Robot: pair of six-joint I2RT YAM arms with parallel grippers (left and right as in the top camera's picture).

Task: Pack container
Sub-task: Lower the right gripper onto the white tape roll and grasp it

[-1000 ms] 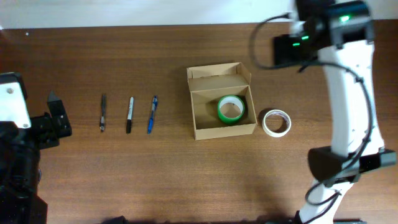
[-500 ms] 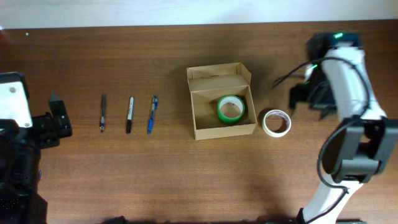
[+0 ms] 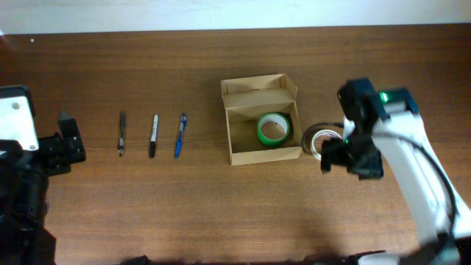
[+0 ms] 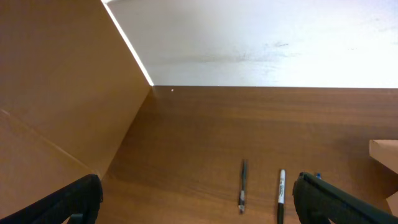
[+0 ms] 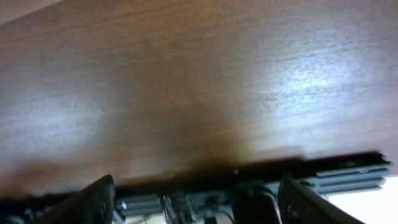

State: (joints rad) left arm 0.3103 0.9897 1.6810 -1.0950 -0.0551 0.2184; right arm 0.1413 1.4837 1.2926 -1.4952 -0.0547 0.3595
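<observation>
3 pens (image 3: 154,135) lie left of the open container (image 3: 243,138), which sits mid-worktop (image 3: 184,213). Overhead only: green tape roll (image 3: 274,129) inside the container, white roll (image 3: 321,137) just beside its right wall, partly under the right arm. Left wrist view: left pincer (image 4: 198,186) spread wide, empty. Right wrist view, blurred: right pincer (image 5: 197,182) wide apart, holding nothing.

Your desk (image 3: 184,213) is dark brown wood grain and fills nearly the whole overhead view, with a pale white strip (image 3: 147,15) along its far edge. From the left wrist you see a white wall (image 4: 261,37) beyond that edge and a plain tan panel (image 4: 56,93) at the left, a thin bright line between them. The right wrist view shows blurred wood with a soft sheen (image 5: 311,74).
</observation>
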